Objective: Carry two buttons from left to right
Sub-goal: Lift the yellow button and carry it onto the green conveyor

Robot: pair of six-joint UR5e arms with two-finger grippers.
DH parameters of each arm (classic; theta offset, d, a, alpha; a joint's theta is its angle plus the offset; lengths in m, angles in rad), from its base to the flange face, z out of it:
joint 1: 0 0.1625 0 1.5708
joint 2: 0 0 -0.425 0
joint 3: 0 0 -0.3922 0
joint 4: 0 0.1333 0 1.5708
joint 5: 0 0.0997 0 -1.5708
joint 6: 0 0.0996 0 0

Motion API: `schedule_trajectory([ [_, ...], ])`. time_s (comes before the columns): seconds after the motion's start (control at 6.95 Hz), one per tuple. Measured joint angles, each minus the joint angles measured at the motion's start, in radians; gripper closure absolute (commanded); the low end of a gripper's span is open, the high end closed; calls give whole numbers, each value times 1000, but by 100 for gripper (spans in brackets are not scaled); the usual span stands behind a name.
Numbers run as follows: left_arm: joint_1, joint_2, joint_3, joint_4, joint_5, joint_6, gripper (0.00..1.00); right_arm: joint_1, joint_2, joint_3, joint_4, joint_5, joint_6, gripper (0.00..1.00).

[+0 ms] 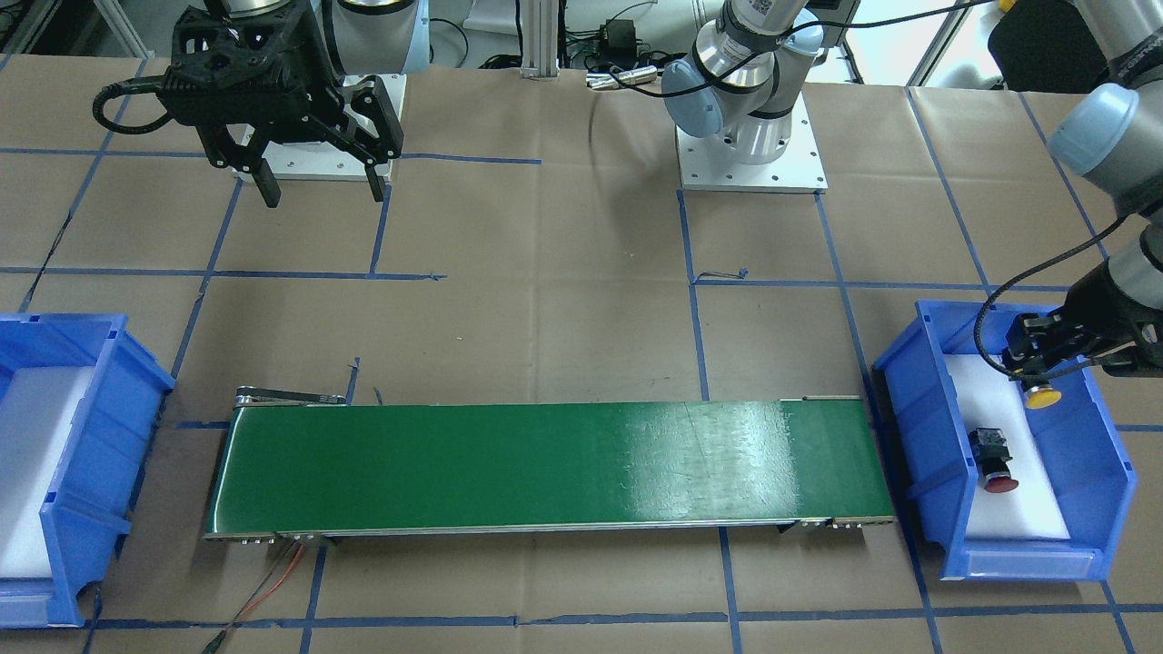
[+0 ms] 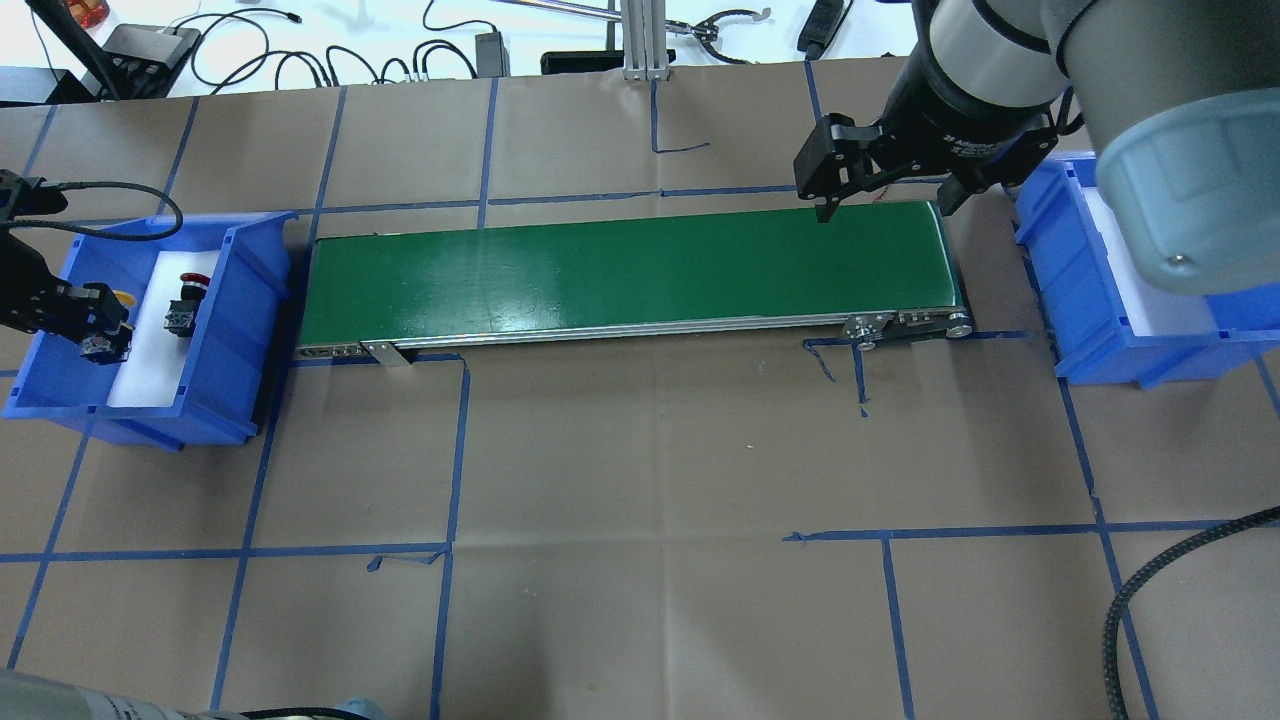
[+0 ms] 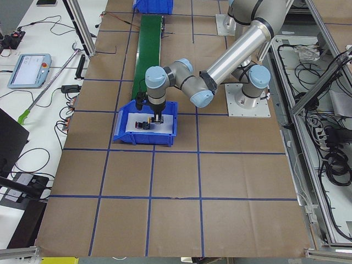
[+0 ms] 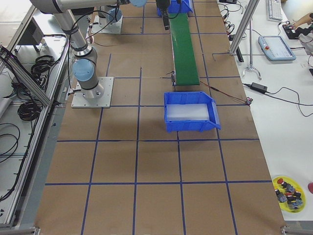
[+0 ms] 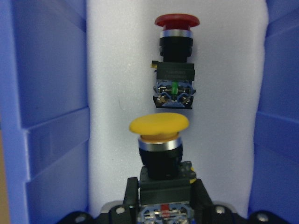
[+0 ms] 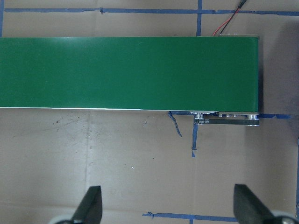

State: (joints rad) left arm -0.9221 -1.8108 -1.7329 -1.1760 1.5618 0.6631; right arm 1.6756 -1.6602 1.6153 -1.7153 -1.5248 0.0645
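White foam (image 5: 224, 140) lined the blue bin (image 5: 46, 93); left gripper (image 5: 163, 196) clamped the yellow-capped button (image 5: 160, 125); red-capped button (image 5: 175, 60) lay just farther in; right gripper (image 6: 169, 205) gaped empty.

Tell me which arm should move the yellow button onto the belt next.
Probably the left. The left gripper is shut on the yellow button inside the blue bin, which sits right beside the belt. The right gripper hangs open and empty near the belt's opposite end, far from that bin.

We see the yellow-capped button (image 5: 159, 140) gripped by its black body in the left hand (image 5: 161, 189); the red-capped button (image 5: 175, 60) lies sideways on white foam (image 5: 112, 70) just beyond.
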Motion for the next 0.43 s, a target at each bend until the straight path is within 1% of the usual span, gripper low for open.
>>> schedule_trajectory([
  [0.14,-4,10,55,-84,0,1,100,-1,1,0,-1,0,0,0],
  [0.29,-21,15,94,-137,0,0,100,-2,1,0,-2,-1,0,0],
  [0.43,-53,17,114,-157,0,-6,100,-4,1,0,-3,-1,0,0],
])
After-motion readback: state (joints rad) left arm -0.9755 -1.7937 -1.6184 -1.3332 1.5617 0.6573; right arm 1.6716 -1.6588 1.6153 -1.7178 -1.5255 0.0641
